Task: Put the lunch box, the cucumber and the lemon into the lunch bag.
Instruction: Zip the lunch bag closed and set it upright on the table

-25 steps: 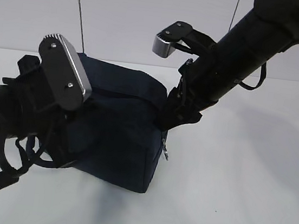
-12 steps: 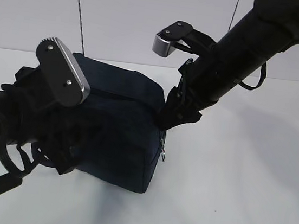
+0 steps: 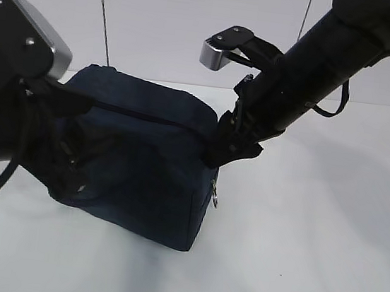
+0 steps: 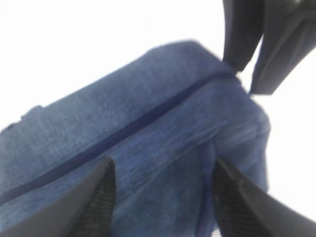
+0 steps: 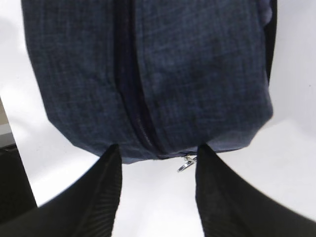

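The dark navy lunch bag (image 3: 141, 175) sits on the white table with its zipper line (image 4: 123, 131) shut along the top. Its metal ring pull (image 5: 186, 164) hangs at the right end, also in the exterior view (image 3: 214, 197). My left gripper (image 4: 164, 165) is open, its fingers (image 4: 101, 197) spread over the bag's left part, nothing held. My right gripper (image 5: 158, 150) is open at the bag's right end (image 3: 230, 142), its fingertips at the edge beside the pull, and it also shows in the left wrist view (image 4: 261, 44). The lunch box, cucumber and lemon are out of view.
The white table (image 3: 312, 239) runs to the right and front of the bag. A white wall (image 3: 160, 21) with two thin hanging cables stands behind. My left arm's wrist camera block (image 3: 31, 30) is high at the left edge.
My left arm has pulled back to the left and risen, uncovering more of the bag's left half. The bag's left end has shifted a little. My right arm has stayed put.
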